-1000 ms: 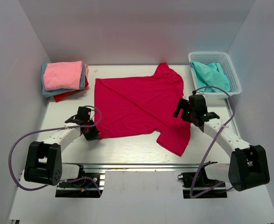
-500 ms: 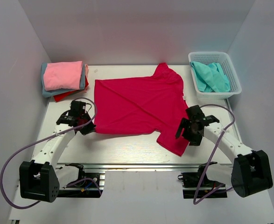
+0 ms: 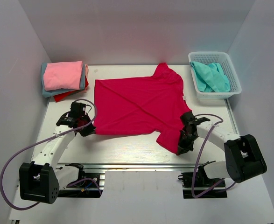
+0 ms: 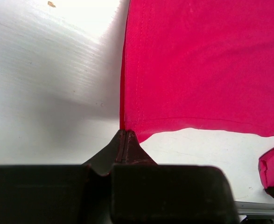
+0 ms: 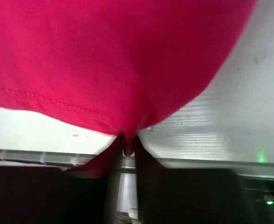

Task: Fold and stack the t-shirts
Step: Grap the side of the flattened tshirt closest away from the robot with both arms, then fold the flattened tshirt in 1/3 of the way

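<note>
The white surface carries the crimson-magenta cloth t-shirt, spread flat across its middle. The left claw is pinched tight on the shirt's near-left hem corner. The right claw is clamped on its near-right edge.

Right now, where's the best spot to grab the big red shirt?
The crimson t-shirt lies spread flat, so take its two near corners, coming in low from the near edge of the table; only its thin edges can be pinched. The left gripper and right gripper are each shut on one.
</note>
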Motion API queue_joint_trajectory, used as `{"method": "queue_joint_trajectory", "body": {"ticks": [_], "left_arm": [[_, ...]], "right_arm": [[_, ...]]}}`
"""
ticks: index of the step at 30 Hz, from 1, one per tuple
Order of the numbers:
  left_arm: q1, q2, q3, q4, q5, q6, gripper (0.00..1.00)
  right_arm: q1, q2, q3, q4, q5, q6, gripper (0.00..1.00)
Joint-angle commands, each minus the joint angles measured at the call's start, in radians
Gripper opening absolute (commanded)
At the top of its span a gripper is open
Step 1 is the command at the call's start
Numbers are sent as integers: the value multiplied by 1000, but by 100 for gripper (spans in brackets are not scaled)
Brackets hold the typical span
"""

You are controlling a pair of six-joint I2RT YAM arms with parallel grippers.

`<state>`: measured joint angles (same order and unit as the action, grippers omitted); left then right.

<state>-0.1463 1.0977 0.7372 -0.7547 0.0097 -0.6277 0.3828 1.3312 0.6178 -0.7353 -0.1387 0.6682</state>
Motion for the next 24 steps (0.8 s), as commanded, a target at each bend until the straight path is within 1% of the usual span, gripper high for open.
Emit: {"method": "queue_joint_trajectory", "body": {"ticks": [1,2,3,5,6,7,11,14,16,17,18,19,20,22,23,24], "left_arm": [[-3,-25,-13,8,16,10,0],[-3,-25,-13,-1,16,10,0],[-3,-25,-13,-2,16,10,0],[-3,-25,-13,-37,4,10,0],[8,-25,-13,-47,4,10,0],[8,-25,-13,-73,-16,10,0],[8,-25,-4,-107,-31,19,0],[8,-24,-13,-97,-11,19,0],[8,-13,-13,-52,24,19,0],[8,-13,-13,-13,39,19,0],[8,-3,-13,9,53,19,0],[8,-2,-13,30,79,19,0],[8,13,-13,49,91,10,0],[8,30,-22,77,82,0,0],[8,39,-12,86,82,0,0],[8,62,-12,86,82,0,0]], "right_arm": [[7,-1,8,31,25,-7,0],[4,-33,29,22,71,-7,0],[8,-53,34,28,77,-9,0],[5,-191,34,36,97,-1,0],[5,-228,31,30,109,14,0],[5,-330,34,28,126,14,0],[4,-446,65,-15,192,45,0],[2,-422,63,0,156,42,0],[4,-391,56,68,149,24,0],[1,-380,53,118,111,15,0],[1,-369,59,151,108,-1,0],[1,-359,69,227,114,-13,0],[2,-351,71,258,117,-21,0],[1,-337,86,307,135,-28,0],[1,-331,86,385,164,-28,0],[-1,-328,88,414,166,-28,0]]}}
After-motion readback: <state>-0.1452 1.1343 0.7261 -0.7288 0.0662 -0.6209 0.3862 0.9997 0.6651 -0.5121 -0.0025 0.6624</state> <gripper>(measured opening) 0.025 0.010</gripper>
